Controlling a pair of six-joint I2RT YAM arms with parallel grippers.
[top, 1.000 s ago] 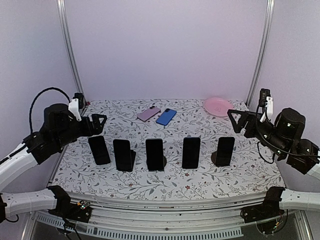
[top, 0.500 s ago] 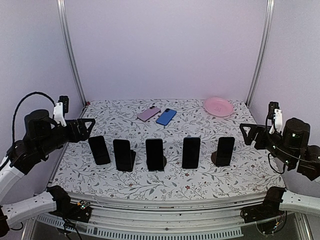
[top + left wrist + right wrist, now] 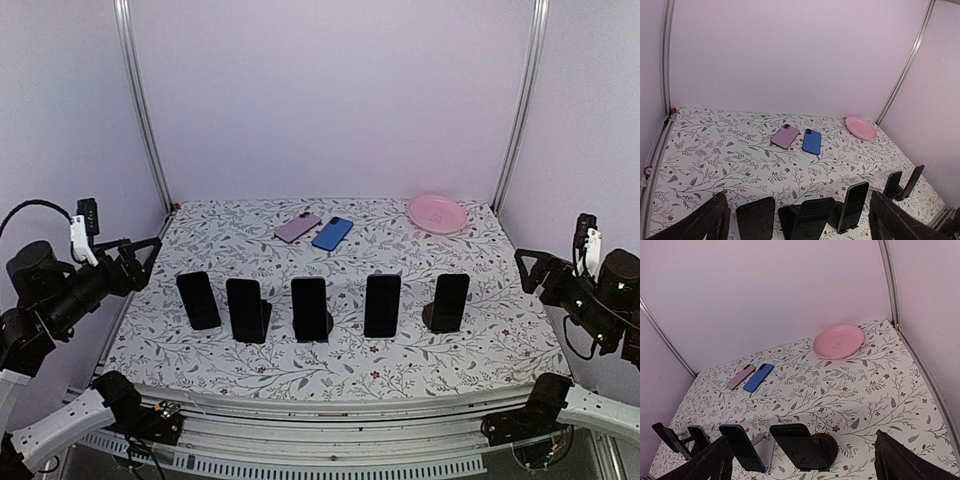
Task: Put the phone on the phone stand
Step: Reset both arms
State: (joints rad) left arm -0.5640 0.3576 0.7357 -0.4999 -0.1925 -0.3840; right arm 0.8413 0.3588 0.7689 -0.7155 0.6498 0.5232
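Five dark phones stand upright on stands in a row across the table, from the leftmost phone (image 3: 198,299) to the rightmost phone (image 3: 450,302) on its round dark stand (image 3: 827,445). Two more phones lie flat at the back: a lilac phone (image 3: 297,228) (image 3: 785,136) and a blue phone (image 3: 332,233) (image 3: 812,141) (image 3: 758,377). My left gripper (image 3: 148,256) (image 3: 797,200) hangs open off the table's left edge, holding nothing. My right gripper (image 3: 526,270) (image 3: 801,437) hangs open off the right edge, also holding nothing. Both are well away from every phone.
A pink plate (image 3: 436,213) (image 3: 838,341) sits at the back right corner. Metal frame posts (image 3: 140,100) rise at the back corners, with plain walls around the floral table cover (image 3: 330,370).
Both arms have pulled back outward and toward the near side, away from the row of standing phones. Their jaws stayed open. No phone has moved.
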